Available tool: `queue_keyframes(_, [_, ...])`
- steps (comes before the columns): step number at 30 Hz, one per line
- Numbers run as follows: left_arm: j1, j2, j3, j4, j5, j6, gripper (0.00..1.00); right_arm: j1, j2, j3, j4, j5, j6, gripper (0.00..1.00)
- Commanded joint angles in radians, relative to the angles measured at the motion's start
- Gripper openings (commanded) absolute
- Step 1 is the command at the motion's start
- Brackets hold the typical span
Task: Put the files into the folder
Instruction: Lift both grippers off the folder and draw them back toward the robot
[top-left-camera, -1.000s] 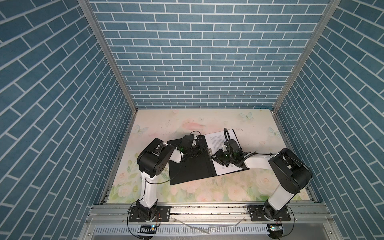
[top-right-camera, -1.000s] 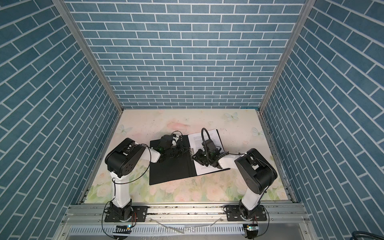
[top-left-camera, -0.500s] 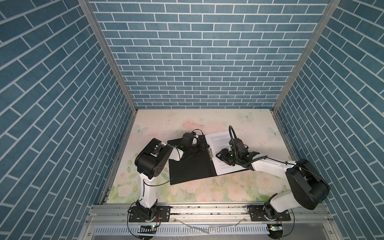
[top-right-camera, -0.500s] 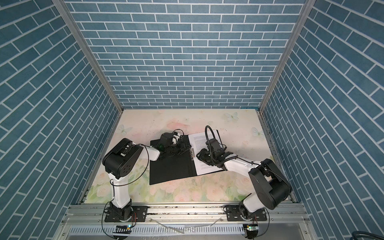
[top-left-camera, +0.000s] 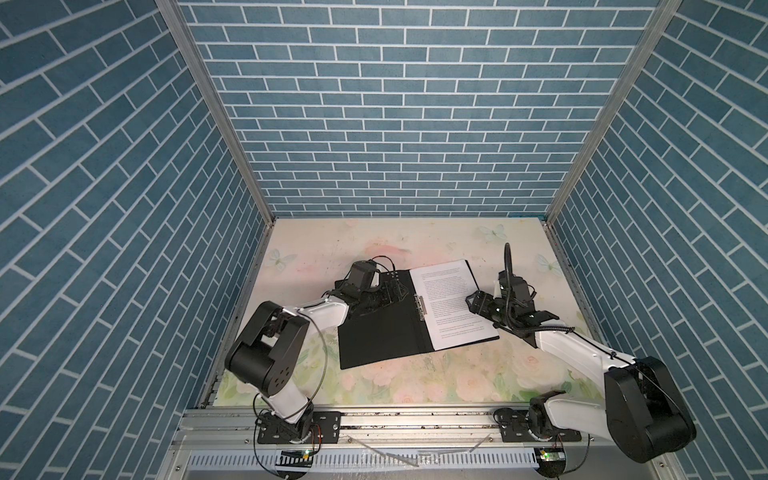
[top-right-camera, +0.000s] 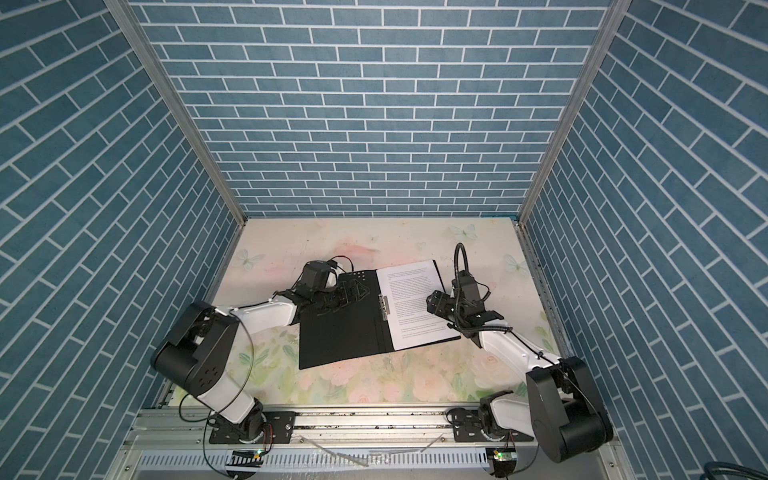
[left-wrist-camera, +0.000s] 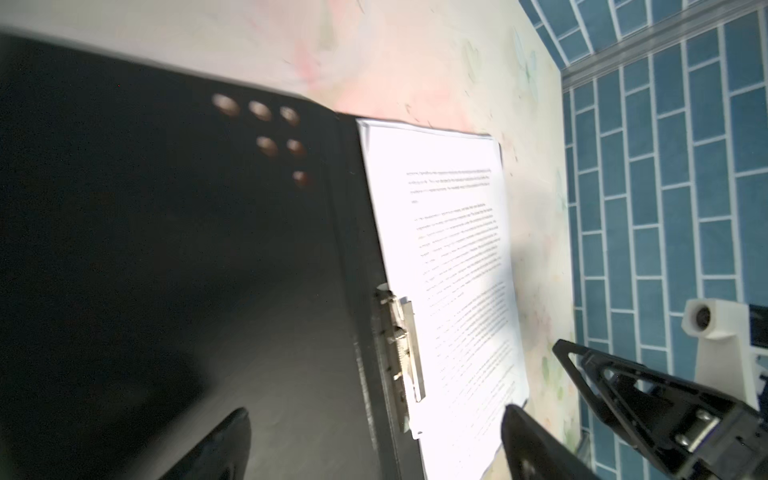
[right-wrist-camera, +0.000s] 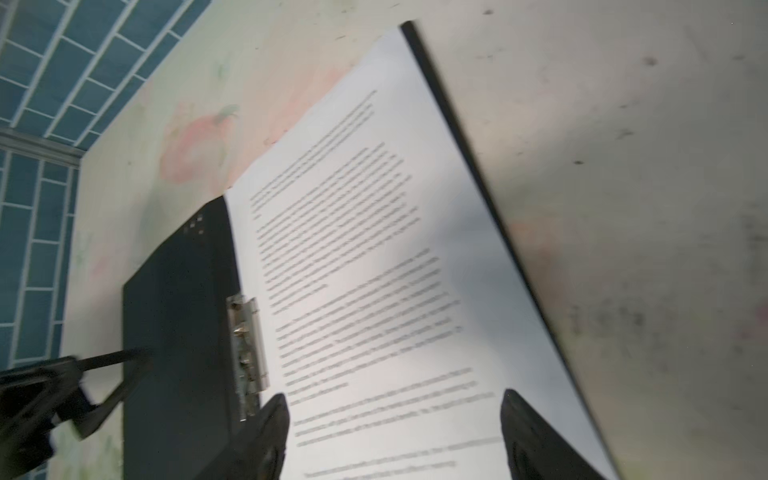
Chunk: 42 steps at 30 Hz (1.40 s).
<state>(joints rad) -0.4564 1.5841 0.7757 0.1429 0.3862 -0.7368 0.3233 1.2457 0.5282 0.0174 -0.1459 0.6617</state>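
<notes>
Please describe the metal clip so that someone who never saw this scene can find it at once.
Find the open black folder lying flat on the floral table. Along its spine, beside the white printed sheet, sits a short metal clip. It alone is shiny silver; its neighbours are black or white.

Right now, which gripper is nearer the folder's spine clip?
Left. The left gripper is over the black cover beside the clip; the right gripper is over the sheet, farther out.
</notes>
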Motion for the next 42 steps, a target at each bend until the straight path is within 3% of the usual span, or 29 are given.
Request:
queue_keyframes(1, [0.038,-0.090,-0.057,-0.193,-0.112,0.096,1.00,-0.061,0.010,-0.035,0.061,-0.050,-0.122,0.81])
queue_keyframes(11, [0.121,-0.398,-0.247,-0.424,-0.318,0.136,1.00,-0.160,0.177,-0.016,0.135,-0.162,-0.154,0.81])
queue_keyframes(21, [0.169,-0.383,-0.293,-0.468,-0.301,0.125,1.00,-0.171,0.257,-0.028,0.128,-0.238,-0.101,0.77])
queue_keyframes(27, [0.181,-0.325,-0.333,-0.423,-0.230,0.098,0.99,-0.171,0.257,-0.052,0.094,-0.249,-0.080,0.74])
queue_keyframes(33, [0.181,-0.242,-0.367,-0.307,-0.075,0.090,1.00,-0.171,0.256,-0.084,0.085,-0.287,-0.060,0.72])
queue_keyframes(42, [0.181,-0.239,-0.388,-0.178,0.080,0.054,1.00,-0.171,0.254,-0.117,0.122,-0.343,-0.012,0.67])
